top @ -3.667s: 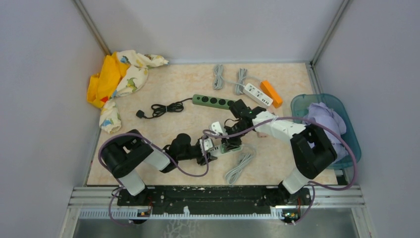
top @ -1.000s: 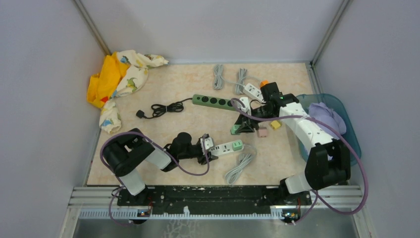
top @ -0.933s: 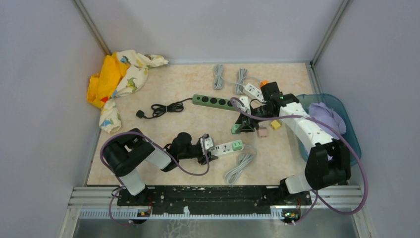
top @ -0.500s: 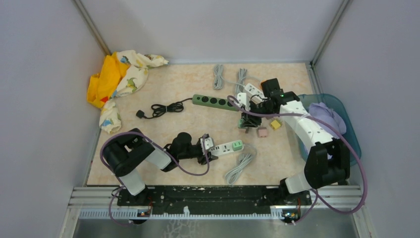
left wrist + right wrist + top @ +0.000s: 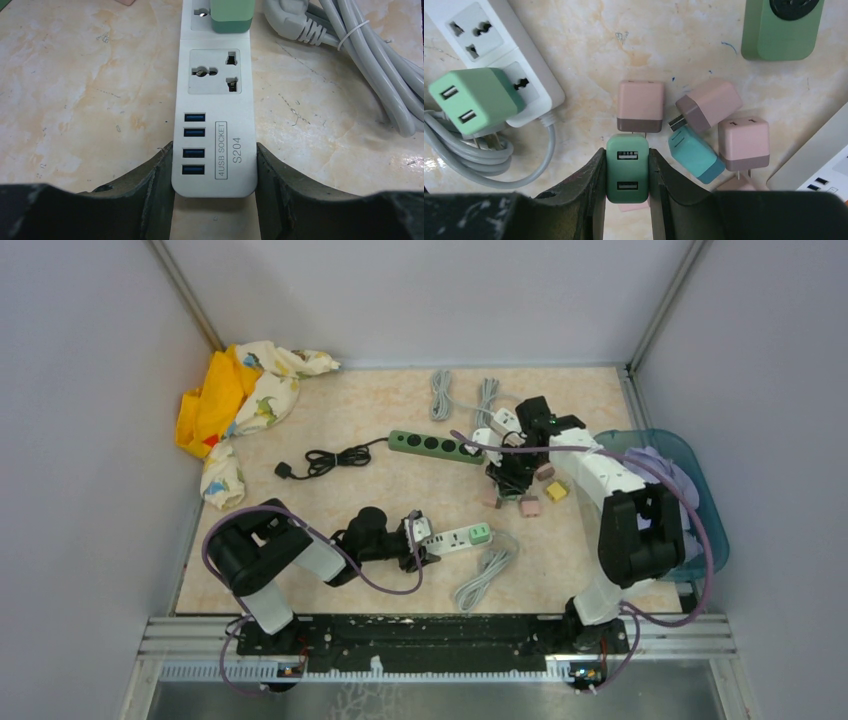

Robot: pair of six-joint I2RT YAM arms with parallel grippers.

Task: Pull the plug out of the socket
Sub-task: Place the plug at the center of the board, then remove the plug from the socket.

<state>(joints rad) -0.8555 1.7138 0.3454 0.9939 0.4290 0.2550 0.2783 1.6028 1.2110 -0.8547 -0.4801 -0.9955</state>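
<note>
**Left side.** The left gripper [image 5: 214,160] is found closed on the near end of the white power strip [image 5: 215,100], with one dark, scuffed finger pressed against each long side. The strip is smooth matt plastic, flat and round-cornered. Four blue USB ports are set in a column beside the printed legend "4USB SOCKET S204", and one empty universal socket is seen above them. A mint-green charger [image 5: 229,15] is seated in the next socket up, its body cut off by the top edge of the frame. A bundled grey cable [image 5: 370,65], bound with a thin white tie, is noted at the upper right.

**Right side.** The right gripper [image 5: 626,152] is clamped on the plug [image 5: 627,172]. This is a green, round-edged block with two USB ports on its face, located at the lower centre of the right wrist view. It is seated in no socket. Its prongs are hidden, and it is held above the table. A pink shape is partly covered beneath it.

**Surroundings.**
- Loose pink adapters [image 5: 641,106], two-tone with a darker band, are recorded above and to the right of the plug. One of them is tipped over with its metal prongs exposed.
- A teal adapter [image 5: 694,155] lies among them.
- A green strip [image 5: 781,30] is cropped at the upper right corner.
- The table surface is beige, marbled and lightly scratched.

In the top view the plug is obscured by the right gripper, right of centre.
</note>
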